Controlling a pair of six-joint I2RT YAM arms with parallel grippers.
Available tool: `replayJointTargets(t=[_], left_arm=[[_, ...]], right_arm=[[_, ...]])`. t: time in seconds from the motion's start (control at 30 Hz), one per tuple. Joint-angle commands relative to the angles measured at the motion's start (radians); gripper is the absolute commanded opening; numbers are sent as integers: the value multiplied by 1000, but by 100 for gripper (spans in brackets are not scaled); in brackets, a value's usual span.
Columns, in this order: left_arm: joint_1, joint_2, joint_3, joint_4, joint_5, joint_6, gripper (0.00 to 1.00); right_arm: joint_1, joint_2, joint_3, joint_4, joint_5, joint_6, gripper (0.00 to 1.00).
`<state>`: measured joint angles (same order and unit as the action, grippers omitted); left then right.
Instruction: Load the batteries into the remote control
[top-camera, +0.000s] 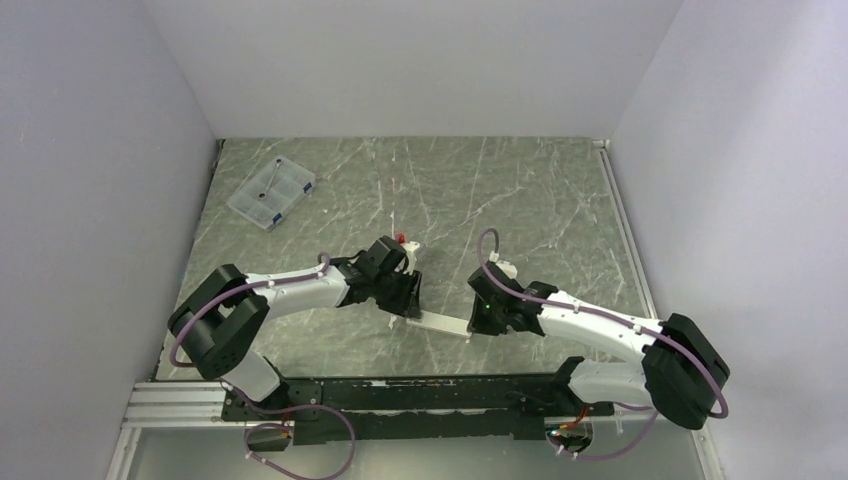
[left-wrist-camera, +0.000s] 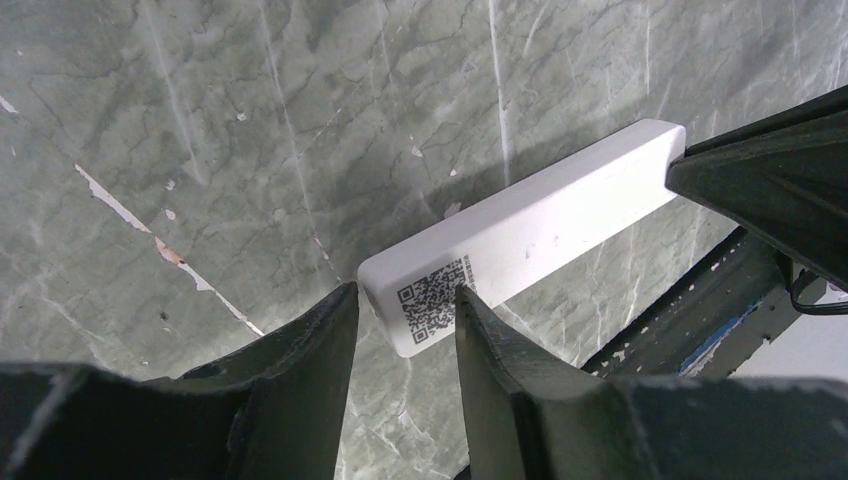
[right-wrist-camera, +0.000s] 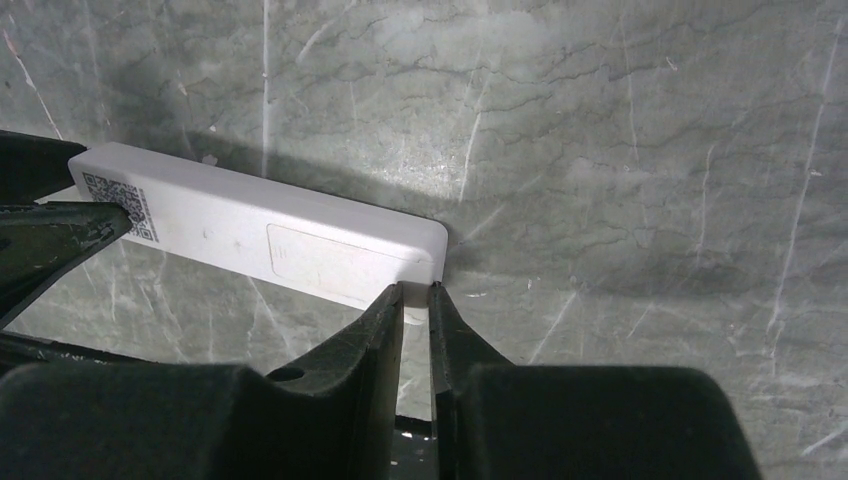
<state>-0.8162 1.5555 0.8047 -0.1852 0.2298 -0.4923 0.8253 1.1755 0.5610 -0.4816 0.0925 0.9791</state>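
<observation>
- Room first: the remote control (top-camera: 440, 323) sits towards the near side of the marbled worktop (top-camera: 520, 200), with the black base rail (top-camera: 400, 395) not far to its near side. Behind it there's a big stretch of bare surface.
- The only other loose thing is a clear compartment box (top-camera: 272, 192), well away to the back-left of the remote control. The side walls (top-camera: 100, 200) stand well off from either end of it.
- The remote control is lying back-up. There's a QR label at its left end and a rectangular panel outline (right-wrist-camera: 300, 255) nearer its right end. The shadow underneath makes it look a bit raised off the marble, though that's hard to be sure of.
- The left gripper (left-wrist-camera: 405, 300) is about half spread. Its fingers sit on either side of the QR end and are opening, not clamped on it.
- The right gripper (right-wrist-camera: 415, 295) is nearly closed, just starting to open at the opposite end's corner.
- The left arm (top-camera: 290, 285) has its elbow folded out left of the remote control, with the forearm running in towards it.
- The right arm (top-camera: 590, 315) mirrors that from the right. Both wrists are tipped down at the remote control's ends.
</observation>
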Motion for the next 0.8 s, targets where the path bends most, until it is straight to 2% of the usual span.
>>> replayJointTargets(t=[0.0, 0.4, 0.77], left_arm=[[-5, 5, 27, -20, -27, -8, 48], [-4, 3, 67, -117, -135, -33, 57], [-4, -71, 111, -211, -193, -42, 69]], right_arm=[[4, 29, 35, 5, 31, -24, 18], [4, -9, 68, -67, 86, -50, 29], [4, -87, 136, -127, 144, -114, 52]])
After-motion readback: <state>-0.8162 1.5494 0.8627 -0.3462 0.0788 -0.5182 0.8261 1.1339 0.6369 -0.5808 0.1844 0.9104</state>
